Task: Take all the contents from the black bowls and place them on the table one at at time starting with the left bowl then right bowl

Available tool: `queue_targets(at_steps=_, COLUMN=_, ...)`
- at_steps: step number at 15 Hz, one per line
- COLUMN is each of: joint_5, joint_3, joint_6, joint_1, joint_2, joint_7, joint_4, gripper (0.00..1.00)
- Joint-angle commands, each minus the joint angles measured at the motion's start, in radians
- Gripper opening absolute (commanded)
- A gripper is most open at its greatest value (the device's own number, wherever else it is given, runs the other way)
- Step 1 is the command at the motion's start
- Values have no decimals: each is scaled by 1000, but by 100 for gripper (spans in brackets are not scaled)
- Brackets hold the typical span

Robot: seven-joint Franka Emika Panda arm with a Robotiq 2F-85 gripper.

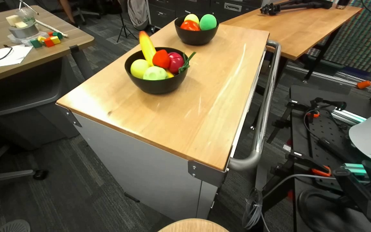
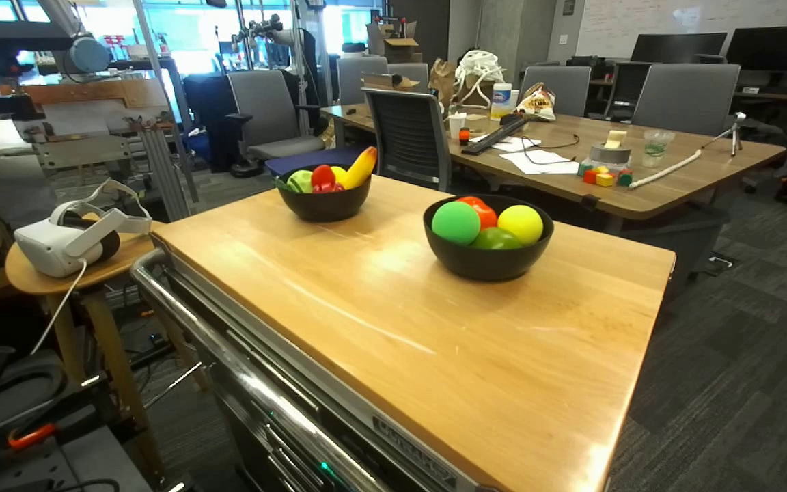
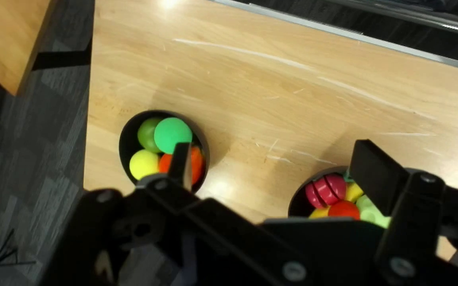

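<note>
Two black bowls stand apart on the wooden tabletop (image 1: 201, 106). One bowl (image 2: 489, 265) holds a green ball (image 2: 456, 222), a yellow ball (image 2: 520, 225), a red-orange piece (image 2: 482, 210) and a dark green one (image 2: 496, 238). The other bowl (image 1: 158, 86) holds a banana (image 1: 147, 48), a red piece (image 1: 161, 59), a magenta sliced piece (image 1: 175, 62), a yellow piece (image 1: 139, 68) and a pale green one (image 1: 155, 73). In the wrist view my gripper (image 3: 272, 159) is open and empty, above the table. Its fingers partly cover both bowls. It is out of both exterior views.
A metal handle rail (image 1: 271, 96) runs along one long edge of the table. A wooden stool with a white headset (image 2: 86, 236) stands beside a corner. Another table with coloured blocks (image 2: 604, 176) and papers stands close behind.
</note>
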Motion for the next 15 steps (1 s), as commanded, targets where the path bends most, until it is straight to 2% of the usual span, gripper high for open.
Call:
queue_targets(at_steps=1, joint_5=16, joint_3=-2, joint_6=23, joint_1=15, joint_2=-10, joint_7=19, joint_4=-3, gripper=100)
queue_targets(at_steps=4, joint_5=53, joint_3=-14, joint_6=69, joint_1=12, joint_2=-28, joint_7=36, joint_4=-17, gripper=100)
queue_targets(at_steps=5, joint_5=2, joint_3=-1, joint_6=183, joint_1=-1, joint_2=-57, joint_7=141, joint_4=-60, gripper=100)
queue_targets(at_steps=10, joint_5=88, joint_3=-22, joint_6=385, joint_1=-20, joint_2=-47, joint_7=353, joint_4=-150, gripper=100)
queue_targets(at_steps=15, joint_5=222, joint_3=-64, joint_6=668, joint_1=-64, joint_2=235, joint_7=485, joint_4=-152, gripper=100)
